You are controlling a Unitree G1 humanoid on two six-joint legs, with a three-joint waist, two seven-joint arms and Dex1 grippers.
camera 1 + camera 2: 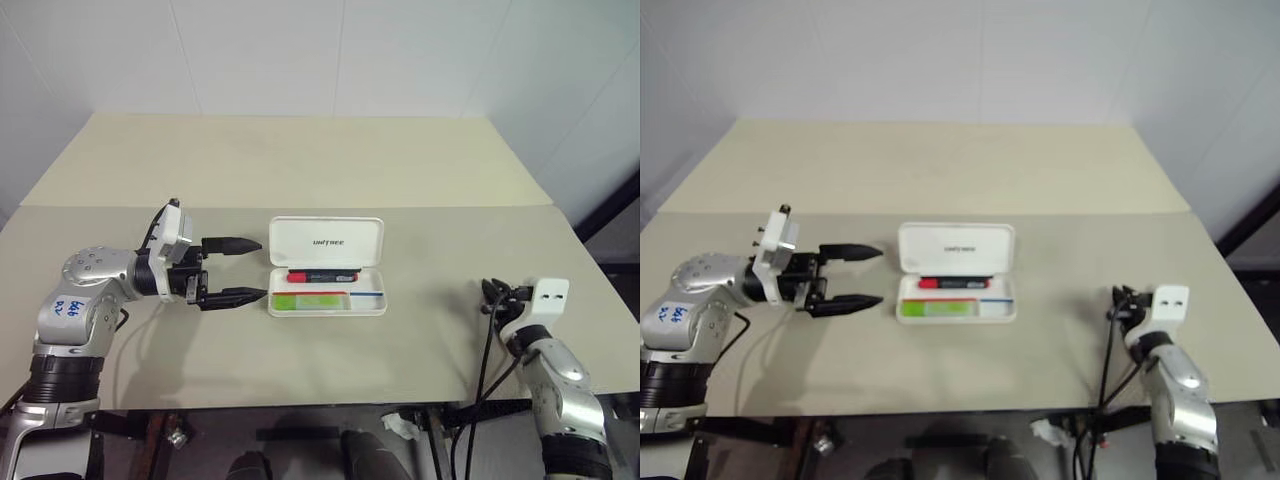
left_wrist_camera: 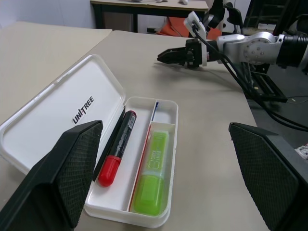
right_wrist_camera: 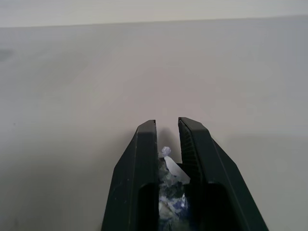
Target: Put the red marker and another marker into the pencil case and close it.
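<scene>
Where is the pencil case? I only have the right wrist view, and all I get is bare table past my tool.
Observer: The pencil case sits mid-table with its lid open, well to the left of the right tool.
Operator: Are both markers in it?
Observer: Yes. The red marker and the green highlighter lie in the tray, in side-by-side compartments.
Operator: What about the left tool?
Observer: The left tool is open and level, with its fingers pointing at the case's left end from close by.
</scene>
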